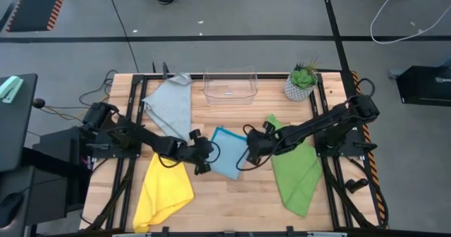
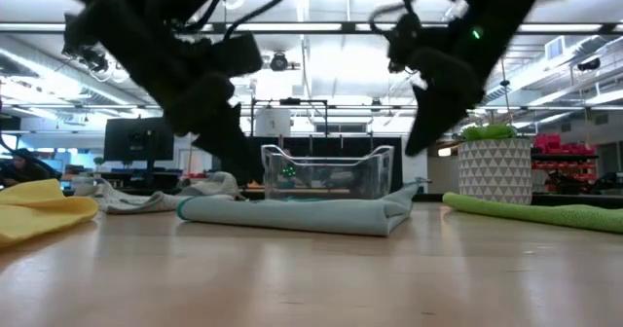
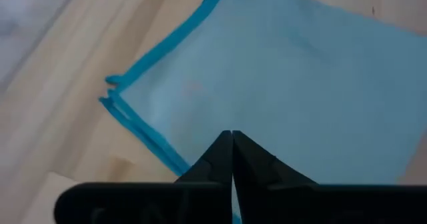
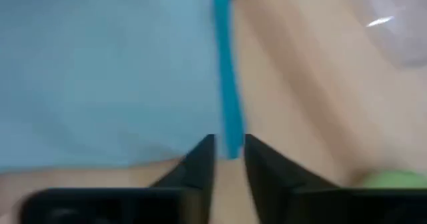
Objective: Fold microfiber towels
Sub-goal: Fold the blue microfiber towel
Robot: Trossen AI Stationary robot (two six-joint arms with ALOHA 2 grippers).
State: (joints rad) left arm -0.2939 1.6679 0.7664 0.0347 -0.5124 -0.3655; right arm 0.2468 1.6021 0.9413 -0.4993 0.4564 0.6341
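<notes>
The folded light blue towel (image 1: 228,152) lies at the table (image 1: 232,202) centre. My left fingers (image 1: 202,168), pressed together, hover at its eight o'clock edge; my right fingers (image 1: 248,159), narrowly parted, at three o'clock.

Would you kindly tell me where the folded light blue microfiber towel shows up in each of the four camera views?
High view: folded light blue microfiber towel, table centre, between both arms.
Low view: the flat bundle in front of the clear plastic bin.
Left wrist view: fills most of the picture, above the shut left pincer.
Right wrist view: fills the upper left.
Shared landmark: its bright blue hem, seen in both wrist views.
</notes>
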